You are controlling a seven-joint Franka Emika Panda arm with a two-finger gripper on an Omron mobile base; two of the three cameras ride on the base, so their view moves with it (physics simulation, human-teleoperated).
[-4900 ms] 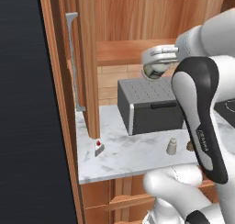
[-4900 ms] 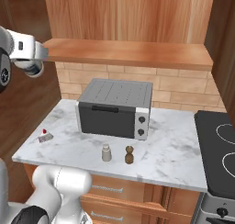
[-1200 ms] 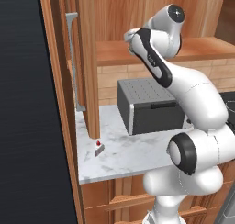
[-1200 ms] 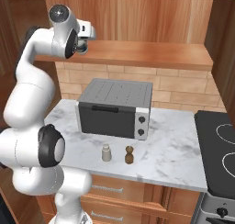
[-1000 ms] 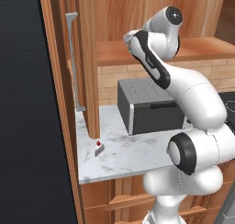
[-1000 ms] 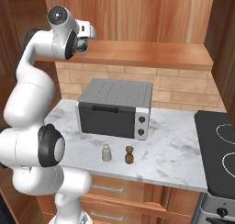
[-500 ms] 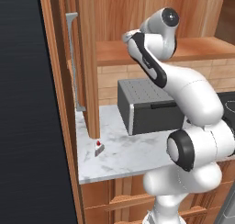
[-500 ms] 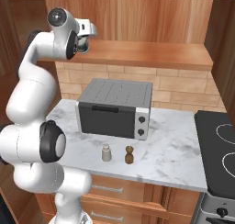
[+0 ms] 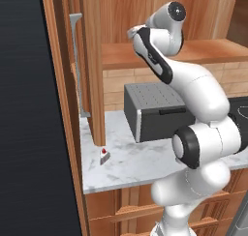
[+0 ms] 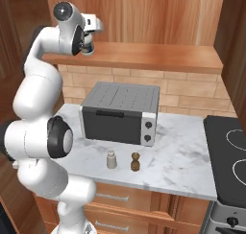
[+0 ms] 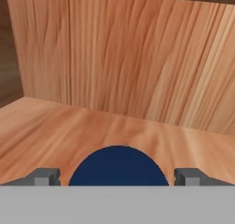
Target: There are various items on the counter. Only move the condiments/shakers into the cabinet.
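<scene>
A brown wooden cabinet [image 10: 144,55] with a plank shelf hangs over the marbled counter [image 10: 182,161], where a dark grey toaster oven [image 10: 120,114] sits against the brick wall. The gripper [image 11: 117,176] is raised to shelf height, and in the hand view its two fingertips [image 11: 45,176] stand wide apart on either side of the jar's dark blue lid [image 11: 118,167]. So the jar appears to be still held in the gripper up at the shelf and not yet set down, though its base is out of sight.

By that reading the first condiment is not yet placed. The next move calls for carrying the jar further in over the shelf, lowering it and letting it go, then swinging down to the counter. Far below the gripper and nearer the counter's front edge stand the grey shaker [image 10: 111,160] and the brown pepper mill [image 10: 135,162], just beside each other. The red-topped wedge [image 9: 103,156], low beneath the hand near the cabinet post, should stay put.

No brand or readable writing shows anywhere.
</scene>
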